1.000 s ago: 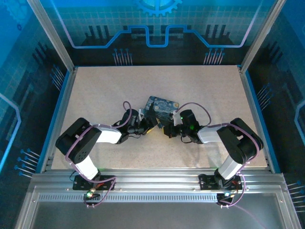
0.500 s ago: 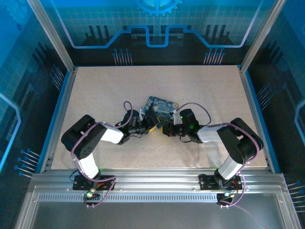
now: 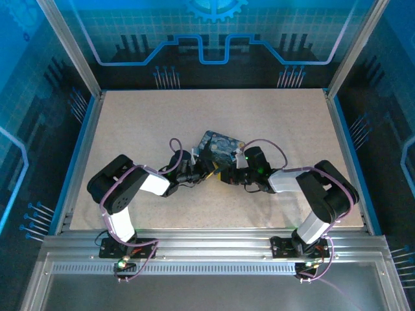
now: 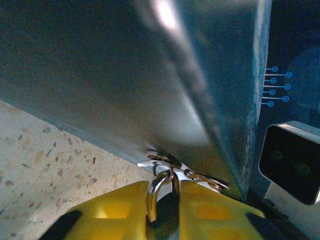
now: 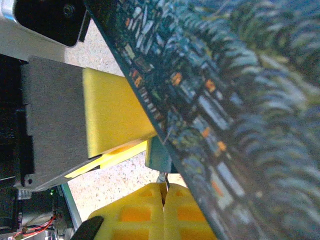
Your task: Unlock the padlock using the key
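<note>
In the left wrist view the padlock's [image 4: 154,195] silvery shackle and dark body sit between my left gripper's [image 4: 167,190] yellow pads, which are shut on it. The shackle hangs from small rings at the tin's edge. In the right wrist view my right gripper [image 5: 162,192] is shut on the thin key [image 5: 163,184]. The key's tip points up at the padlock's [image 5: 158,156] bluish body, right below it. From above, both grippers, left [image 3: 207,171] and right [image 3: 227,175], meet nose to nose at the tin's near edge; lock and key are too small to make out there.
The dark-blue starry-print tin [image 3: 221,144] lies mid-table just behind both grippers and looms close over both wrist cameras. The speckled beige tabletop [image 3: 142,123] has blue rails at its sides. Dark-blue printed walls stand at the back.
My left gripper has closed its pads on the padlock and its arm has edged right toward the tin. The right gripper has stayed shut on the key, almost still.
</note>
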### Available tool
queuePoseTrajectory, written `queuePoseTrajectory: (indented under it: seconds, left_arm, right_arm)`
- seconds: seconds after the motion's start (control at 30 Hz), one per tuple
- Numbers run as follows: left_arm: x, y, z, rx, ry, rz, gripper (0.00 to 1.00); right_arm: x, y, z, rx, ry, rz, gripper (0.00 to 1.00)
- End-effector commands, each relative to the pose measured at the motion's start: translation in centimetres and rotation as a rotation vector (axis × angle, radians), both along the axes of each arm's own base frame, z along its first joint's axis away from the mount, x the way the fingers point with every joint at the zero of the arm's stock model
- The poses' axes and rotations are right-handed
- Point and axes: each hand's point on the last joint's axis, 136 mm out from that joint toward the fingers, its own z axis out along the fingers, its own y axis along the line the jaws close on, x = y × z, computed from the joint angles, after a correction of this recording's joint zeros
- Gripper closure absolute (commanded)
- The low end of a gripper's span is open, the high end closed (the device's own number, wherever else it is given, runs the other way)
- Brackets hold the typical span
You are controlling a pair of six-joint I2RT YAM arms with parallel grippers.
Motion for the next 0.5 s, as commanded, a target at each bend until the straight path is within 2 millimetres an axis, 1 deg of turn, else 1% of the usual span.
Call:
queuePoseTrajectory:
  seconds: [0.0,0.03,0.13,0.23,0.3,0.37,0.47]
  left_arm:
    - [0.3,-0.6,1.2,-0.008,-0.037,0.000,0.88]
    - [0.3,-0.5,1.3,-0.008,-0.039,0.003,0.89]
    - [0.3,-0.4,1.9,-0.007,-0.039,0.015,0.95]
    - [0.3,-0.2,2.3,-0.007,-0.026,0.030,0.98]
    - [0.3,-0.2,2.7,-0.007,-0.016,0.036,1.00]
    - [0.3,-0.2,2.9,-0.009,-0.002,0.045,1.00]
    - [0.3,-0.5,3.7,-0.025,0.007,0.046,1.00]
  right_arm:
    - [0.1,1.1,3.4,0.069,-0.095,0.043,0.95]
    - [0.1,0.8,3.5,0.055,-0.107,0.035,0.88]
    - [-0.1,-0.3,3.3,0.002,-0.144,0.014,0.76]
    - [-0.4,-1.6,3.1,-0.061,-0.182,0.002,0.67]
    - [-0.5,-2.4,3.2,-0.105,-0.227,-0.005,0.62]
    - [-0.5,-2.9,3.8,-0.155,-0.308,0.011,0.59]
    - [-0.8,-2.8,5.2,-0.282,-0.497,0.086,0.58]
